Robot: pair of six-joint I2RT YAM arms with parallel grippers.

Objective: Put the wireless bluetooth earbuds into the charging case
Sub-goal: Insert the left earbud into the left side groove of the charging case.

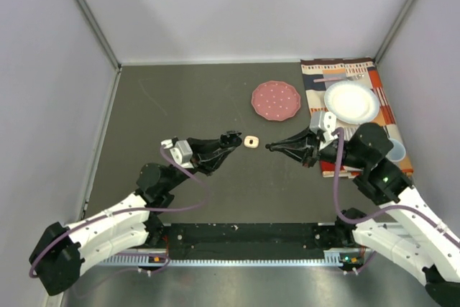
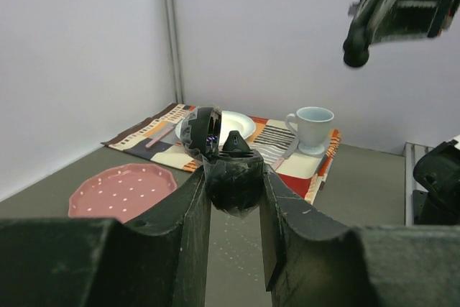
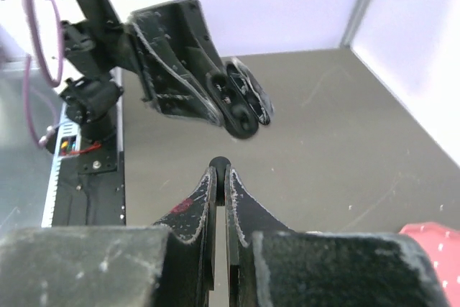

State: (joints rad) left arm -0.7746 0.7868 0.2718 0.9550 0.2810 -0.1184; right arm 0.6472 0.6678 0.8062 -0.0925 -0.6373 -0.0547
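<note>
My left gripper (image 1: 233, 138) is shut on the black charging case (image 2: 231, 181) and holds it above the table, its lid (image 2: 201, 133) open. One black earbud (image 2: 236, 142) sits in the case. My right gripper (image 1: 271, 147) is shut on a second black earbud (image 3: 220, 166), held at the fingertips a short way right of the case. From the right wrist, the case (image 3: 241, 108) hangs just beyond that earbud. A small pale object (image 1: 251, 142) lies on the table between the grippers; it is too small to identify. I cannot make out the white earbuds.
A pink dotted disc (image 1: 276, 100) lies behind the grippers. A patterned placemat (image 1: 377, 84) at the back right carries a white plate (image 1: 351, 101) and a pale blue cup (image 2: 314, 127). Grey walls enclose the table.
</note>
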